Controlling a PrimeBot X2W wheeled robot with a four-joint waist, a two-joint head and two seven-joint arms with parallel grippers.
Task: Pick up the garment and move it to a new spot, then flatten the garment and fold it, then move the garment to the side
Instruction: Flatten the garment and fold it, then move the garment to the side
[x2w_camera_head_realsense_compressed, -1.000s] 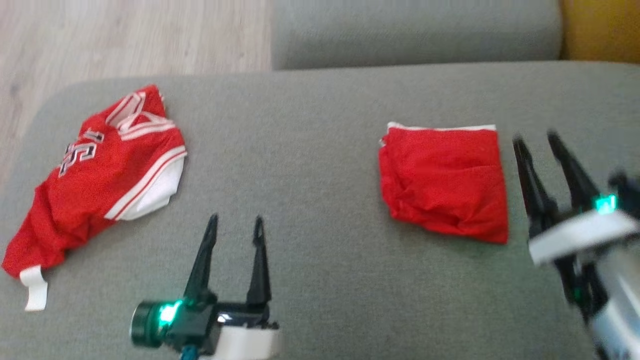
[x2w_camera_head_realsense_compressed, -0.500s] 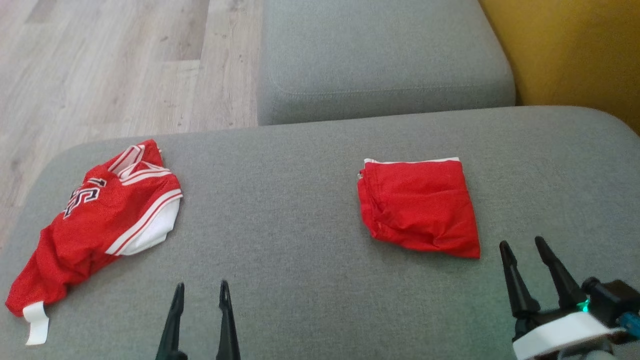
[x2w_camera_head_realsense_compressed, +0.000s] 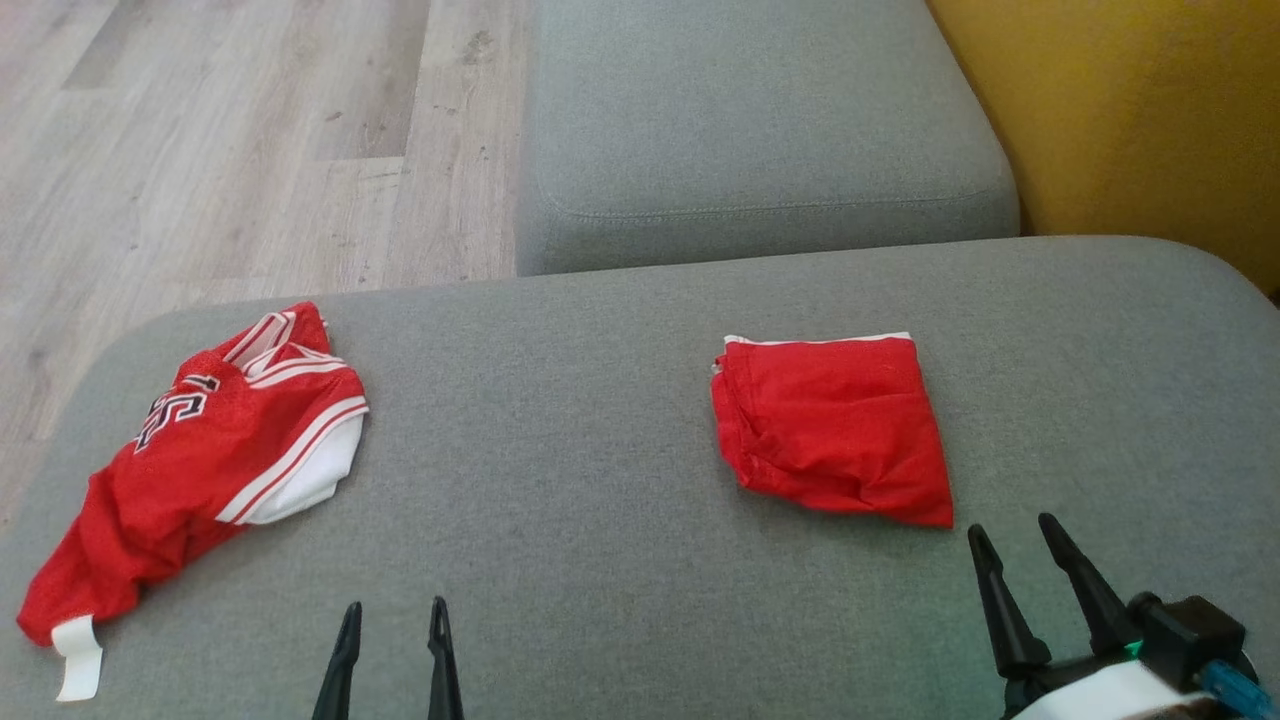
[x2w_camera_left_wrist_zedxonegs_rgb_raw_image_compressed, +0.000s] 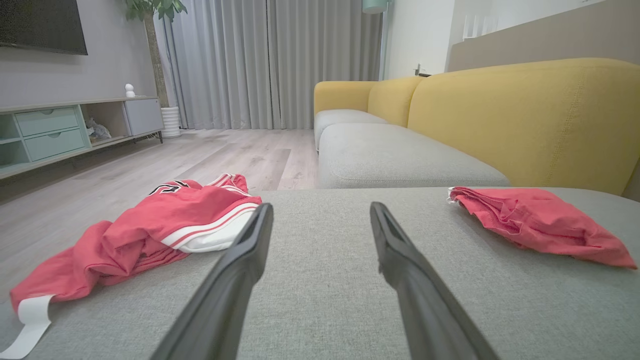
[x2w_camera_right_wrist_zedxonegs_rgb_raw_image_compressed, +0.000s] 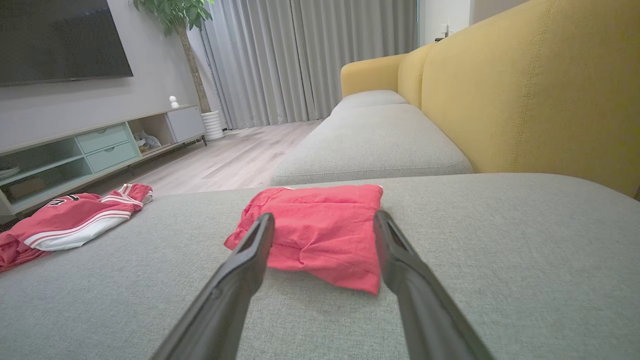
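Note:
A folded red garment lies flat on the right half of the grey cushion. A crumpled red jersey with white stripes and a dark number lies at the cushion's left end. My left gripper is open and empty at the near edge, between the two pieces. My right gripper is open and empty just short of the folded garment's near right corner. In the right wrist view the folded garment lies straight ahead of the open right gripper. The left wrist view has the jersey to the left of the open left gripper and the folded garment to its right.
A second grey seat cushion lies beyond the first, against a yellow backrest. Wooden floor runs past the cushion's left and far edges. A low cabinet stands across the room.
The head camera has tilted up, showing more floor and sofa. Both grippers have drawn back toward the near edge; the right one has left the folded garment's right side. Both garments lie unmoved.

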